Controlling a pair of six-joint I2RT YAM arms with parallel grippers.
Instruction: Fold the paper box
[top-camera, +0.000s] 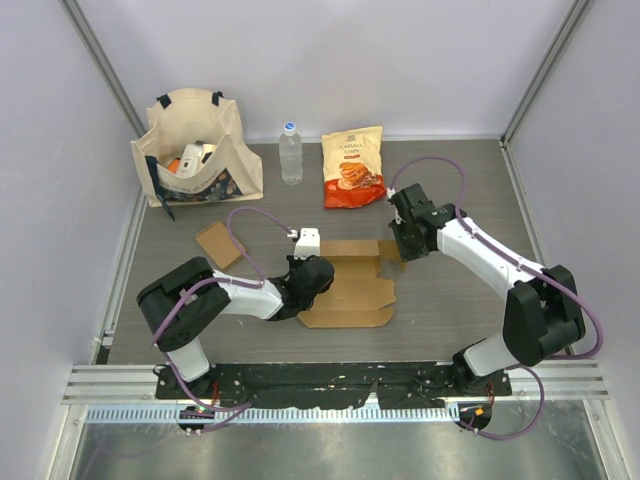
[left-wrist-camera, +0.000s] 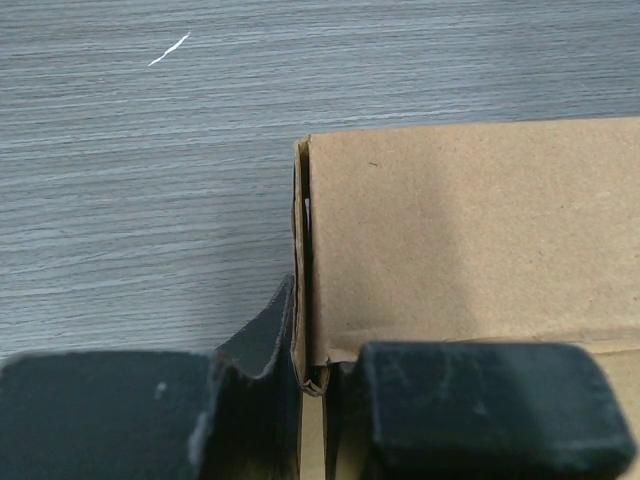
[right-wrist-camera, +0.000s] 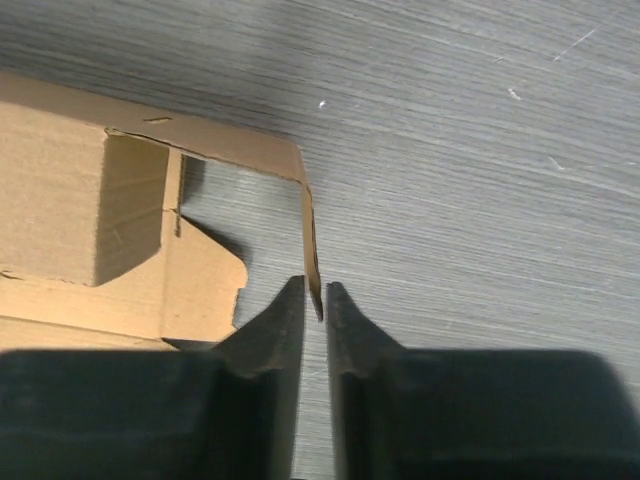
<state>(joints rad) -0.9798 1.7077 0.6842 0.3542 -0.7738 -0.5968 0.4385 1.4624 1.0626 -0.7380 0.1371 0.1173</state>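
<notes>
At the middle of the grey worktop (top-camera: 450, 310), the left pincer (left-wrist-camera: 318, 368) clamps the brown cardboard box (left-wrist-camera: 470, 230) by its wall. The right pincer (right-wrist-camera: 315, 300) stands slightly parted around a flap (right-wrist-camera: 310, 235).

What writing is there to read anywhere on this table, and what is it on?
"CASSAVA CHIPS": seems to read so on the snack bag; its smaller print is too blurred.
Tote bag: printed pattern, no words legible.
Bottle: nothing legible.
Box: plain cardboard, no print.

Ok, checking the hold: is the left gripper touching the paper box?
Touching. Left wrist view: left gripper pinches the wall of the paper box, no gap.
</notes>
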